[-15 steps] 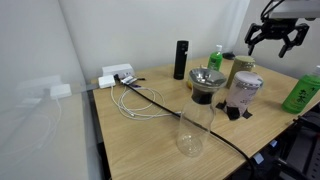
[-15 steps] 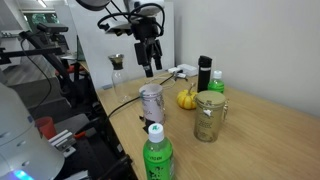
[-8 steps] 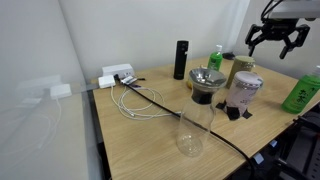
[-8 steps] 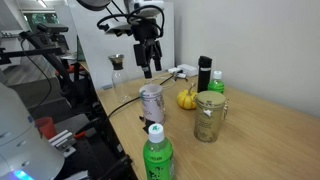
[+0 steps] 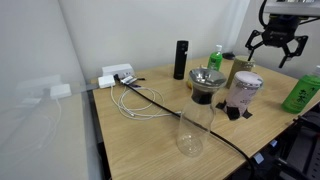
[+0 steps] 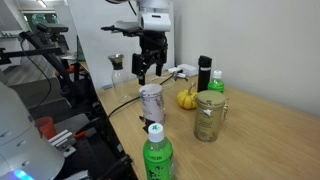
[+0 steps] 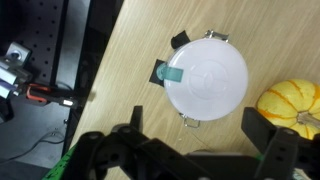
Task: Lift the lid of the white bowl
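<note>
The white bowl (image 5: 245,96) is a pale cylindrical container on a black base, standing on the wooden table (image 5: 150,135). Its round whitish lid (image 5: 247,78) sits flat on top. In both exterior views my gripper (image 5: 272,52) hangs open and empty well above it; the bowl (image 6: 151,104) and lid (image 6: 151,90) are right below the gripper (image 6: 150,73). The wrist view looks straight down on the lid (image 7: 206,78), which has a teal tab at its left edge. My open fingers (image 7: 200,125) frame the lower part of the picture.
A dark pot with a metallic top (image 5: 206,83), a glass carafe (image 5: 193,128), a black bottle (image 5: 181,58), green bottles (image 5: 303,92) (image 6: 155,155) and a small yellow pumpkin (image 6: 187,98) (image 7: 290,105) surround the bowl. White cables (image 5: 135,95) lie at the left.
My gripper has come down a little above the bowl and the wrist has turned. The bowl and lid have not moved.
</note>
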Robot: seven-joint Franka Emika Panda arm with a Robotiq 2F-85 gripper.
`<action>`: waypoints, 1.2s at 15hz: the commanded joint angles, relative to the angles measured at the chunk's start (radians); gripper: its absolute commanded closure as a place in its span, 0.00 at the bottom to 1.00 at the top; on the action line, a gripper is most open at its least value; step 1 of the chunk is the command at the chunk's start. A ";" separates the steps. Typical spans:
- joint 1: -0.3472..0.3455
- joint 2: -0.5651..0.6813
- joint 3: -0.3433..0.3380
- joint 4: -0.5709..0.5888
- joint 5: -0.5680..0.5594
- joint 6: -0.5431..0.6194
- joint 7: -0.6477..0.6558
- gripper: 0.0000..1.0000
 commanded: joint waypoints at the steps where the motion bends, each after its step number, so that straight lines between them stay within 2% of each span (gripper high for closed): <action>1: 0.022 0.038 -0.048 0.035 0.137 -0.016 -0.047 0.00; 5: 0.001 0.056 -0.050 0.029 0.109 0.017 -0.039 0.00; 18: -0.004 0.156 -0.093 0.035 0.114 0.101 -0.041 0.00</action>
